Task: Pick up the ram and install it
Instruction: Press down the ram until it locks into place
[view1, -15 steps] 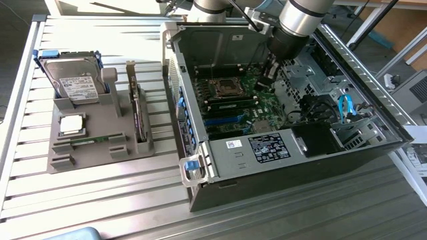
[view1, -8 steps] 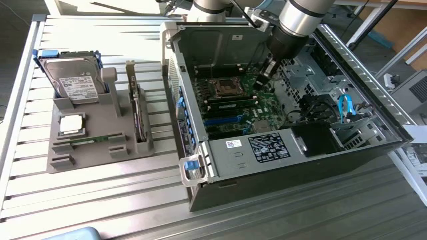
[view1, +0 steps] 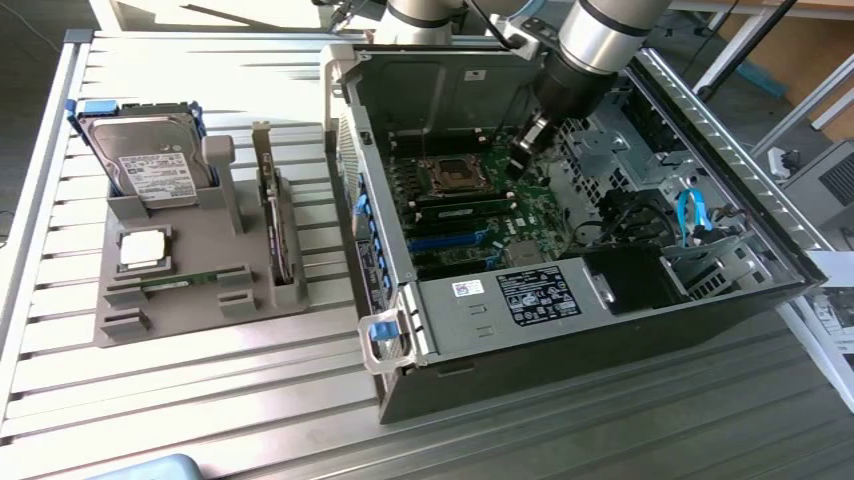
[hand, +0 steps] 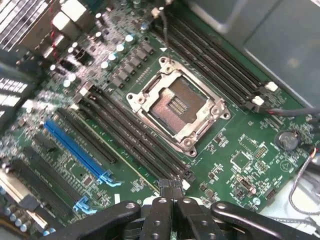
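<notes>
Gripper (hand: 172, 187) (closed) above motherboard (hand: 235, 150)

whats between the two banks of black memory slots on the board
The open processor socket in its metal frame; the wrist view shows it.

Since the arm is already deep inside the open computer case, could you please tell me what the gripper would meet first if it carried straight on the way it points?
Most likely the green motherboard, at the end of the long black memory slots beside the empty silver processor socket. The gripper, jaws shut, points there; depth is unclear.
</notes>
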